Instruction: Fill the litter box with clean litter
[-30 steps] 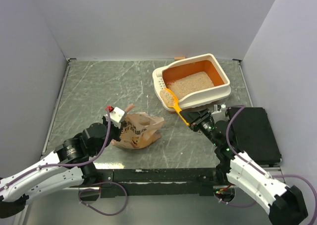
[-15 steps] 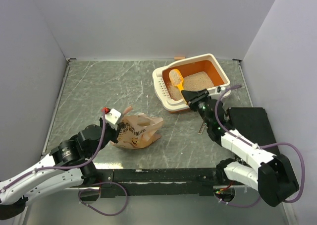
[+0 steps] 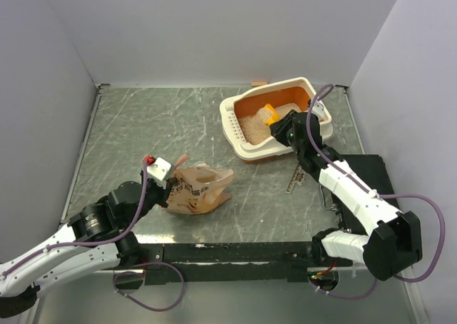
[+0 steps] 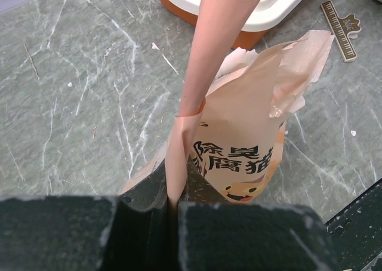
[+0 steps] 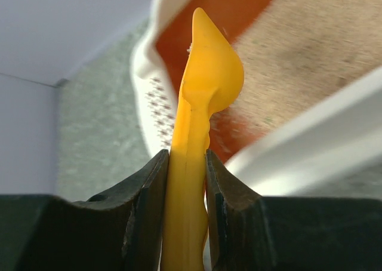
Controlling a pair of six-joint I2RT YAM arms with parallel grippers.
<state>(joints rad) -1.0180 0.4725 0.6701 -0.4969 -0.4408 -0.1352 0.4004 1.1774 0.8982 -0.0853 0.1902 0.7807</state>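
paper bag (image 3: 200, 188), scoop (image 3: 269, 114), black box (image 3: 375, 174)

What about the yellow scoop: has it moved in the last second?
Yes. The scoop moved up the top view, from the litter box's near rim to over the litter inside.

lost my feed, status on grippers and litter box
Left gripper shut on paper bag. Right gripper shut on scoop, over litter box. Litter inside. Nothing blocking.

The right hand (image 5: 186, 163) clamps its two dark fingers (image 5: 146, 193) on the handle of a yellow-orange plastic scoop (image 5: 206, 74), seen edge-on. Beyond it lies the cream-white, orange-lined plastic litter box (image 5: 156, 104), its perforated end on the left, holding pale beige sandy litter (image 5: 298, 62). The grey marbled table (image 5: 95, 139) shows further left.
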